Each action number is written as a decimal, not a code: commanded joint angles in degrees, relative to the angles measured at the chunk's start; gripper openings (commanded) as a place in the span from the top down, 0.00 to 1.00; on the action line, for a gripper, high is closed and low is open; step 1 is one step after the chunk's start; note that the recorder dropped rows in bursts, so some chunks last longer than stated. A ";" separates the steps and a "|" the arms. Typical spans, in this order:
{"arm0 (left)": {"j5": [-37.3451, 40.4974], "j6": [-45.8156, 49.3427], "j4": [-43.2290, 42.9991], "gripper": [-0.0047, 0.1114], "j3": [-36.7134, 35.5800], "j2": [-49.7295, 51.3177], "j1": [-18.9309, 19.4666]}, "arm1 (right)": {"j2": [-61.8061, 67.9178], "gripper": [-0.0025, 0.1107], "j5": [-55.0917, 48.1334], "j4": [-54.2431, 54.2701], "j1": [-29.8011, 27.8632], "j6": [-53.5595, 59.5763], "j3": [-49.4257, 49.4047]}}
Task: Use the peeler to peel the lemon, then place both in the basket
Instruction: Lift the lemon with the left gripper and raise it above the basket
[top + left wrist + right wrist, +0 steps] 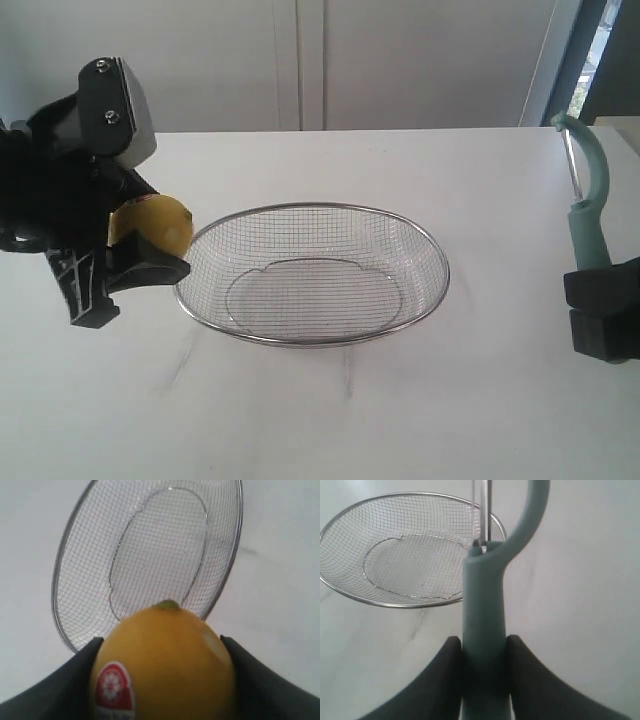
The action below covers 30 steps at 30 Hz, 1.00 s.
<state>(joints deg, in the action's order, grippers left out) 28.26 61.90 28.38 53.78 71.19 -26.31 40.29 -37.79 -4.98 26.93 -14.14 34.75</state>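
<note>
Your basket (312,342) is fine silver wire mesh with a thick shiny metal rim; the table (420,420) is smooth white with a slight sheen. Your lemon (165,665) has waxy, softly glossy skin and a glossy sticker (114,687). Your peeler (484,615) is matt teal plastic with a bright metal blade (481,510).

— How is the light for you?
— You have soft, even daylight. The white table (480,420) is bright but not burnt out. The window (603,50) strip at the exterior view's top right is washed pale.
— Any shadows?
— Only faint grey smears on the table beside the basket (415,255), and a small glint on its rim.
— Focus?
— In your left wrist view the lemon (165,655) is soft and its sticker (114,687) blurred, while the mesh behind is crisper. In your right wrist view the peeler (484,605) handle is slightly soft.
</note>
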 commanded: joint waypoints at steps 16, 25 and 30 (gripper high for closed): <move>10.82 27.88 40.60 0.96 -4.05 -0.96 0.35 | -0.25 0.98 0.63 -0.34 -0.10 0.44 0.06; 21.93 39.57 47.22 0.96 -4.05 -0.76 0.35 | -0.25 0.98 1.86 -0.43 -0.10 0.44 0.06; 37.35 48.07 57.67 0.96 -4.05 5.83 8.31 | -0.25 0.98 3.72 -0.10 -0.10 0.44 0.06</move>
<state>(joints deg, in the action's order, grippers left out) 58.71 107.33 79.09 49.83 74.32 -22.28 40.29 -35.27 -4.98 26.93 -14.14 34.75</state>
